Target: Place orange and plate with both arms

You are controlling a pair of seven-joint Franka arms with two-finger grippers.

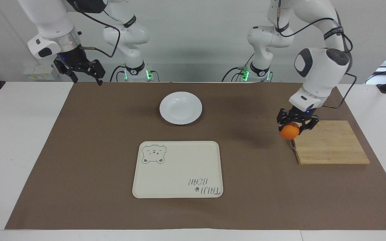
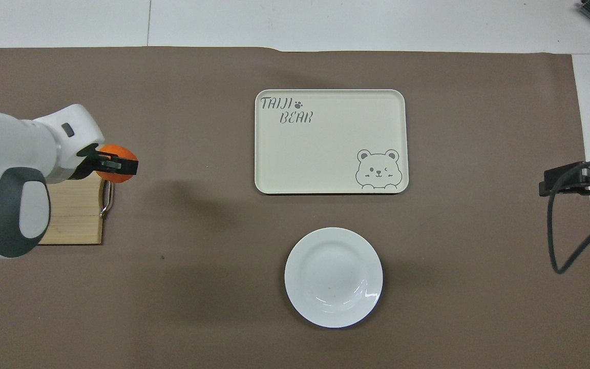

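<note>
At mid-frame of the overhead view the tray (image 2: 325, 138) lies above the plate (image 2: 333, 277). At mid-left, over the board's (image 1: 330, 144) handle end, the left gripper (image 1: 297, 123) pinches the orange (image 1: 289, 130) aloft; carry it level, lower slowly before releasing. The right gripper (image 1: 84, 72), spread, waits upper left in the facing view.

The orange (image 1: 289, 131), small, round and bright, hangs pinched in the left gripper (image 1: 297, 124) right of frame centre in the facing view. The plate (image 1: 180, 107), glossy white and shallow, sits upright and bare just above centre there.
</note>
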